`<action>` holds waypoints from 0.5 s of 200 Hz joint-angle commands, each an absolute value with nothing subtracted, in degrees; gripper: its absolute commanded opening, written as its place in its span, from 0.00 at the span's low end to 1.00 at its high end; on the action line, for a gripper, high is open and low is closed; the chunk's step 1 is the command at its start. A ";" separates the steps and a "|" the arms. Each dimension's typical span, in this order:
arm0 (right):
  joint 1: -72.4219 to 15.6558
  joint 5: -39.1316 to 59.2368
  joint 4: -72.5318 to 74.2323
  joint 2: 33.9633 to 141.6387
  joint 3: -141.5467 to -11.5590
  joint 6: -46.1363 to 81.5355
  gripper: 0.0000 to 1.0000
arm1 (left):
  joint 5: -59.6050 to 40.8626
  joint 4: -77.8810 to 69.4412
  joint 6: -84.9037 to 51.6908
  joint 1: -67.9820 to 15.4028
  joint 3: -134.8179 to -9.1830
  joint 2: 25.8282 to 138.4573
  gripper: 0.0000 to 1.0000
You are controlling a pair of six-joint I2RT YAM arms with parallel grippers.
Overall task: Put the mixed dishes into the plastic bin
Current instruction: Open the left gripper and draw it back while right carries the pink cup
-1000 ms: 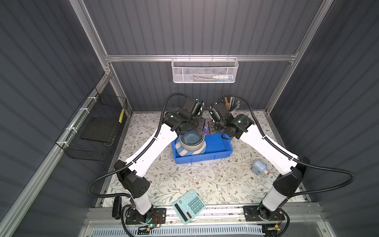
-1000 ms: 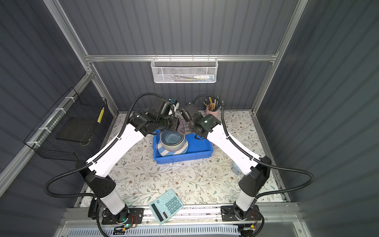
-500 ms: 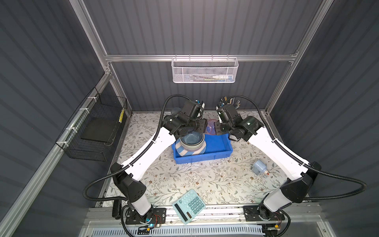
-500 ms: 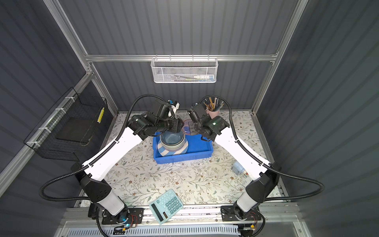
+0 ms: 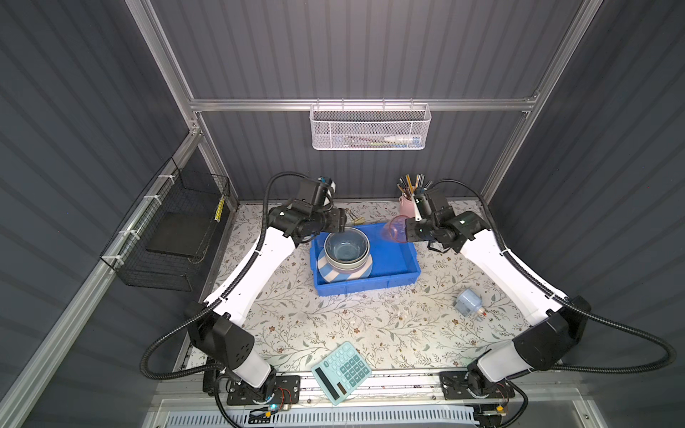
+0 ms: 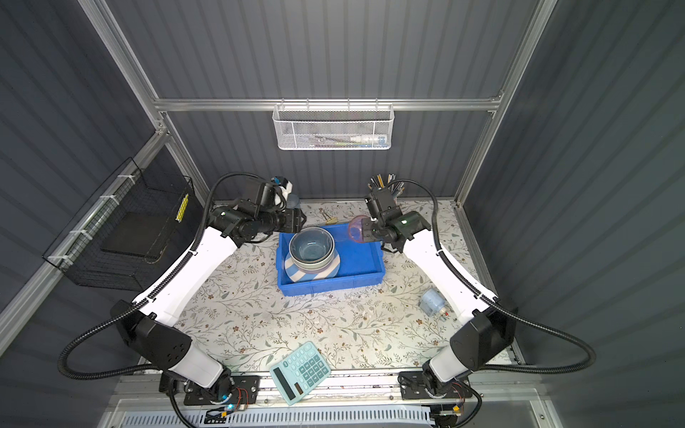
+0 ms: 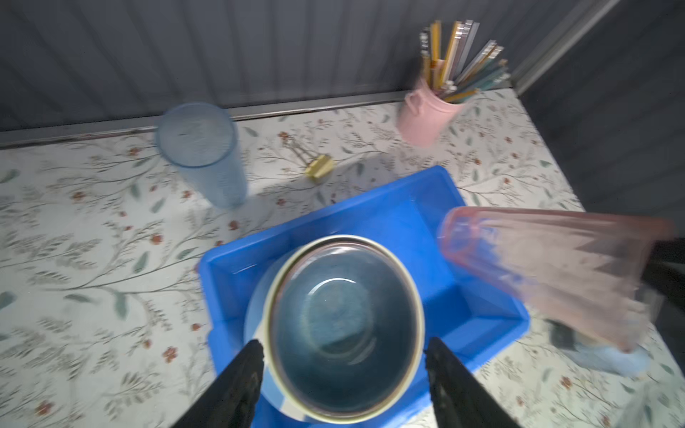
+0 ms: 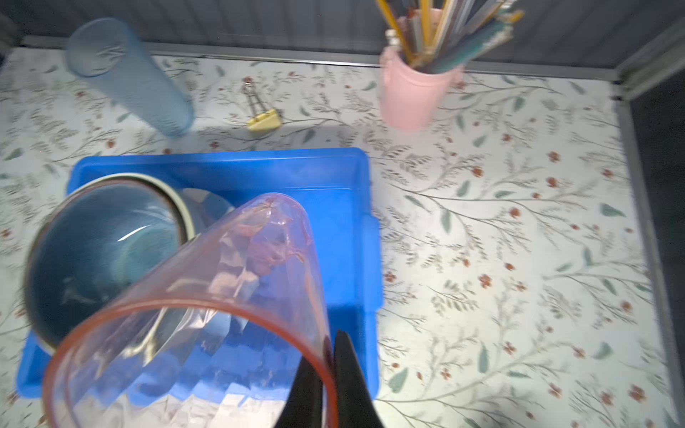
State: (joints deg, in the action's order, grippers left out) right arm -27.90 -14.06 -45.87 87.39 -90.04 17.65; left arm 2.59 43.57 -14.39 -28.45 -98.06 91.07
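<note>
Bin: blue, mid-table; right half bare.
Plate: striped, in bin's left half, under the bowls.
Bowls: nested on plate; my left gripper spread wide above them, holding nothing.
Pink tumbler: rim pinched in my right gripper, tilted over bin's far right corner; best lowered onto bare floor, clear of bowls, before release.

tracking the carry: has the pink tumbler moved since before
Yes. The pink tumbler in the right end effector has shifted right in both top views, away from the stacked bowls, toward the blue bin's right end.
</note>
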 commanded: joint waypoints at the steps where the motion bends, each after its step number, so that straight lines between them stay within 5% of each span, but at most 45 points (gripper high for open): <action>1: -28.52 -15.52 -46.32 85.96 -89.70 17.75 0.00 | 0.03 45.30 -12.06 -29.27 -97.42 89.78 0.70; 100: -25.79 -12.38 -46.83 91.64 -91.84 15.11 0.00 | 1.25 46.75 -11.69 -27.40 -98.69 91.79 0.71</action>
